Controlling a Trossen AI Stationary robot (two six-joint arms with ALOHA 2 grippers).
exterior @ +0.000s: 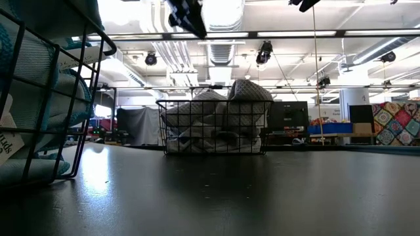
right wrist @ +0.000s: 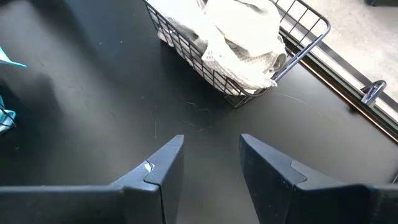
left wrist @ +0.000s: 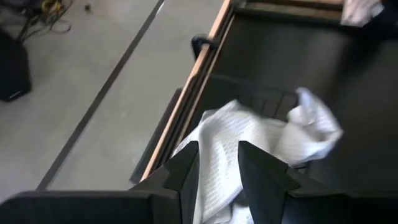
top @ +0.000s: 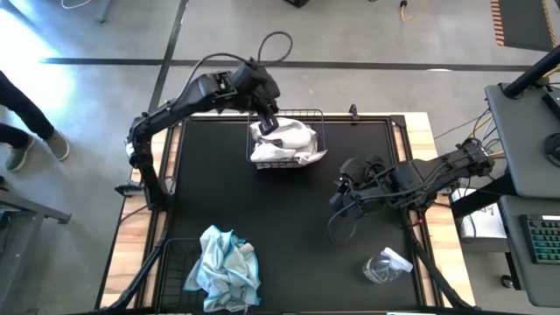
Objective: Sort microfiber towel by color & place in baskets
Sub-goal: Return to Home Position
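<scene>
Microfiber towel, white (top: 284,142): heaped in the far basket (top: 311,112), spilling a little over its right rim.
Microfiber towel, light blue (top: 223,262): piled in the near-left basket (top: 175,262).
Left gripper (top: 268,125): hovers over the far basket's left part, fingers spread, nothing between them.
Right gripper (top: 339,191): over the mat right of centre, released and empty.
Step in hand: judged to be the retreat to rest, since every towel in view sits in a basket.
How to do it well: raise the left arm straight up until it is clear of the white heap and the wire rim, and only then swing back, so no fold gets dragged out.
Surface: black mat (top: 262,201) on a wood-edged table, with a clear plastic wrapper (top: 385,265) near right.
Room: grey concrete floor, a person's legs (top: 22,101) far left, and a workshop hall with ceiling lights beyond.
</scene>
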